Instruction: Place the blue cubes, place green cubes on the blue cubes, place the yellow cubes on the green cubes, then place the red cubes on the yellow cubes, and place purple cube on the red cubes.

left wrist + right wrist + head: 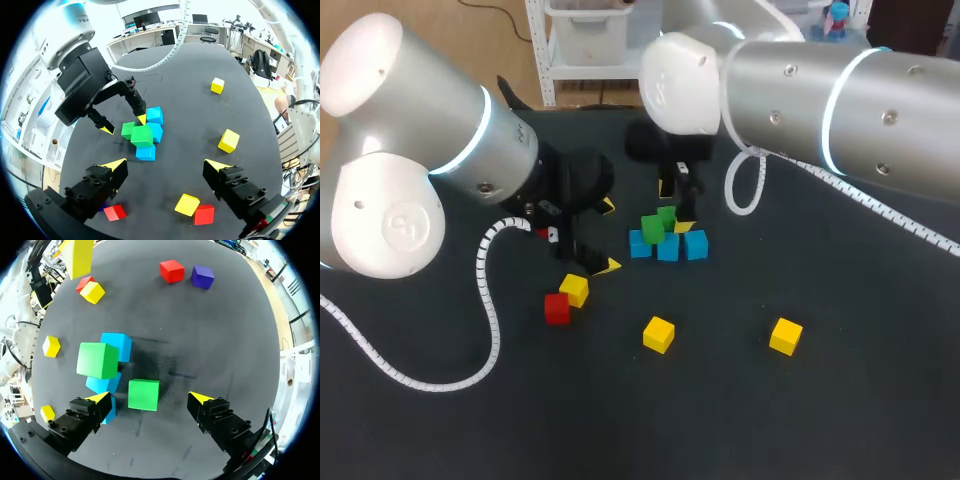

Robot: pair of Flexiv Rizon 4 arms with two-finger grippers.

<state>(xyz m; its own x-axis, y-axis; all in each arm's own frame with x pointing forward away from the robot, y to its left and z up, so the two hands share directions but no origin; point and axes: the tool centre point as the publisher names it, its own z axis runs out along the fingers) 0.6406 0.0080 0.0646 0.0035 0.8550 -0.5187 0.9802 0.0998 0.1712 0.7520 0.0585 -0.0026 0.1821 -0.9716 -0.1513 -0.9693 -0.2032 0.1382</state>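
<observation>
Three blue cubes (668, 248) form a row mid-table. One green cube (97, 360) rests on top of the row. A second green cube (143, 394) sits on the table just behind the row, between the fingers of my right gripper (150, 400), which is open and touches nothing. My left gripper (165, 167) hangs open and empty above the table, left of the row; a yellow cube (187, 204) and a red cube (204, 214) lie below it. To the left of the right gripper lie another red cube (172, 271) and the purple cube (202, 276).
Two more yellow cubes (659, 334) (786, 336) lie toward the front of the dark table (820, 420). The yellow and red pair (574, 290) sits front-left of the row. A white cable (485, 300) trails across the table's left side.
</observation>
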